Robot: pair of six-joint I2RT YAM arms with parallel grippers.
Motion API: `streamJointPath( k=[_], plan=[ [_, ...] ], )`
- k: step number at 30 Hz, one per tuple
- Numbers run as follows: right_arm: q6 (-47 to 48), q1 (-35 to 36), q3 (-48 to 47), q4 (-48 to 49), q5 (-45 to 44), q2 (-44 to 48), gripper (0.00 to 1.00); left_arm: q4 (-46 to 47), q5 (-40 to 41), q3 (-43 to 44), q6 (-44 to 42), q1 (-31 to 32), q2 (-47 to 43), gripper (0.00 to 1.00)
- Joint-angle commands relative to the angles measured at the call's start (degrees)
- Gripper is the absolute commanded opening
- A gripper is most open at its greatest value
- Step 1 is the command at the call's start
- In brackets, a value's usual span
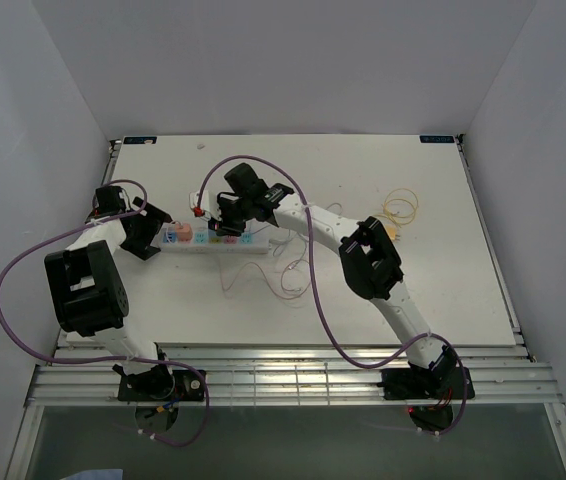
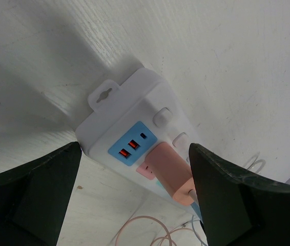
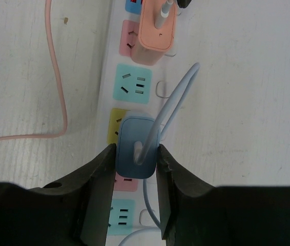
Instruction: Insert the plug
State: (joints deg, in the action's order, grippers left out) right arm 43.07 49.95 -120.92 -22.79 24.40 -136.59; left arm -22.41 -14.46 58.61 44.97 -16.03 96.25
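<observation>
Power strip (image 1: 213, 240), white with coloured socket panels, lay left of centre on the white table (image 1: 363, 160), running left to right in the overhead view. Both arms had reached in over it.

Right pincer (image 3: 136, 156): partly closed, both fingers clamped against the flanks of the blue plug (image 3: 135, 134). In the right wrist view the plug sat in the lower middle of the frame, squarely over the yellow socket (image 3: 113, 125), which showed only along its left edge. Whether the prongs were in the socket: could not tell, the plug's body hid them. Blue cable (image 3: 173, 102) ran from the plug's back up and to the right, across the strip.

Above it in that frame, a teal socket (image 3: 133, 84) stood bare. Above that, a peach plug (image 3: 157, 32) sat in the pink socket (image 3: 128, 38), pink cable (image 3: 58, 77) trailing down the left side over the table.

Left pincer (image 2: 135, 148): spread as wide as it goes, gripping nothing. Its fingers stood either side of the strip's left end, where the blue USB panel (image 2: 132, 143) showed two red ports. The right finger was just beside the peach plug; contact could not be told.
</observation>
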Motion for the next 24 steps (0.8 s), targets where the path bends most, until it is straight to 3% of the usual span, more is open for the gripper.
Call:
streamJointPath(
  k=[1, 24],
  plan=[
    [-0.17, 0.14, 1.21, -0.16, 0.03, 4.32, 0.08, 0.00, -0.13, 0.72, -0.59, 0.04, -0.62, 0.97],
    [-2.73, 0.14, -1.94, 2.92, 0.65, -0.34, 0.08, 0.26, -1.10, 0.54, -1.02, 0.12, -0.54, 0.97]
  ],
)
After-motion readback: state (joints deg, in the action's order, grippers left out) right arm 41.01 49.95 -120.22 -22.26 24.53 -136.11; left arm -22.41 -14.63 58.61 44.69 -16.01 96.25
